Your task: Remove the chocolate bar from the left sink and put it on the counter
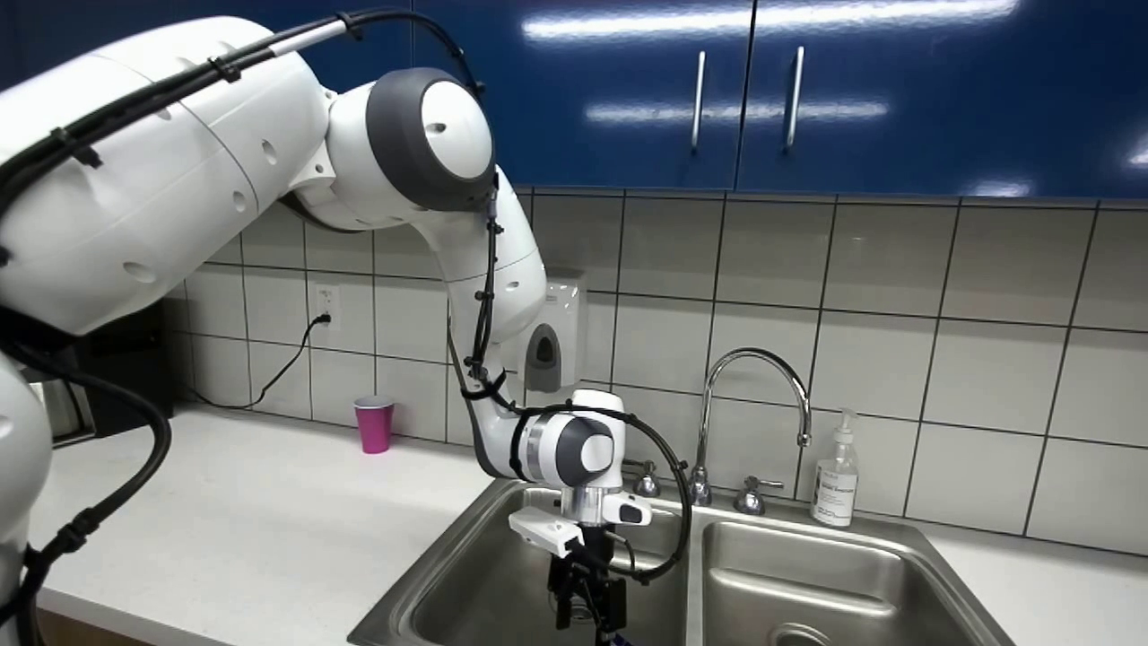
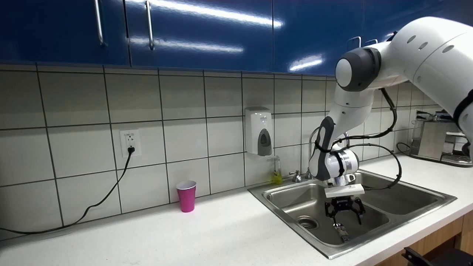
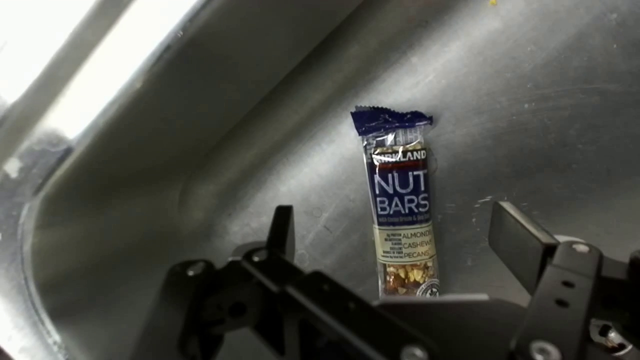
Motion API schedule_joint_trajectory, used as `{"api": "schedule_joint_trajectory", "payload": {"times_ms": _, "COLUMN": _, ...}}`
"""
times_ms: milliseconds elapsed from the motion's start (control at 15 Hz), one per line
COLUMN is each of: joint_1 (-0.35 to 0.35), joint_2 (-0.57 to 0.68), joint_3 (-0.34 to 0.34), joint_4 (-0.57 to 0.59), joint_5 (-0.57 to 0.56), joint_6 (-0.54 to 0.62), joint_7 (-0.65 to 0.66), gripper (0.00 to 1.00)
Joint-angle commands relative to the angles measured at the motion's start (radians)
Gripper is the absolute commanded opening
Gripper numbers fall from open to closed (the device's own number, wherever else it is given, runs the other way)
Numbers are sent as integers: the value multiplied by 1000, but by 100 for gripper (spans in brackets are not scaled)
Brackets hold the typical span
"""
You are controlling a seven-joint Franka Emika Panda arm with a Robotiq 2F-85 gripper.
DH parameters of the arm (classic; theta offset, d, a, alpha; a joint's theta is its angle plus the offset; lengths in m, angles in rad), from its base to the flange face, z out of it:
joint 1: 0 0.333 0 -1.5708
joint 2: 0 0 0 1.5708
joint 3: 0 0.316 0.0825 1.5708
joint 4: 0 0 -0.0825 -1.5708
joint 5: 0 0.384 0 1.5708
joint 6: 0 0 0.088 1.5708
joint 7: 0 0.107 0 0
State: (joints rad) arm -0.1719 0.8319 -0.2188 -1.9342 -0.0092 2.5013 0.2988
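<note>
Nut bar (image 3: 404, 210) label-up in the left sink (image 1: 502, 588), spread jaws above.

Glossy plastic wraps the nut bar (image 3: 402, 200), the left sink (image 1: 489, 579) is satiny metal, the counter (image 1: 251, 520) smooth

Looking like a kitchen, home or office unclear. Steel double sink (image 1: 695, 574) is sitting in an off-white bench (image 1: 242, 511), chrome faucet (image 1: 753, 353) arching above it. Blue cabinets (image 1: 610, 81) are hanging above a tiled wall (image 2: 184, 140); a dispenser (image 2: 255, 133) is hanging on it. Pump bottle (image 1: 835, 484) is standing at the sink's back edge, metal appliance (image 2: 428, 136) standing farther along the bench.
</note>
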Motion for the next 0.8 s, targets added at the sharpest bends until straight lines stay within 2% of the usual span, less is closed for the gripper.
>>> {"api": "schedule_joint_trajectory", "payload": {"times_ms": 0, "joint_1": 15, "joint_2": 7, "joint_3": -12, "joint_4": 3, "joint_5": 17, "joint_6": 13, "joint_7": -6, "gripper": 100}}
{"api": "schedule_joint_trajectory", "payload": {"times_ms": 733, "joint_1": -10, "joint_2": 53, "joint_3": 7, "joint_4": 23, "joint_5": 67, "joint_6": 82, "joint_7": -27, "gripper": 100}}
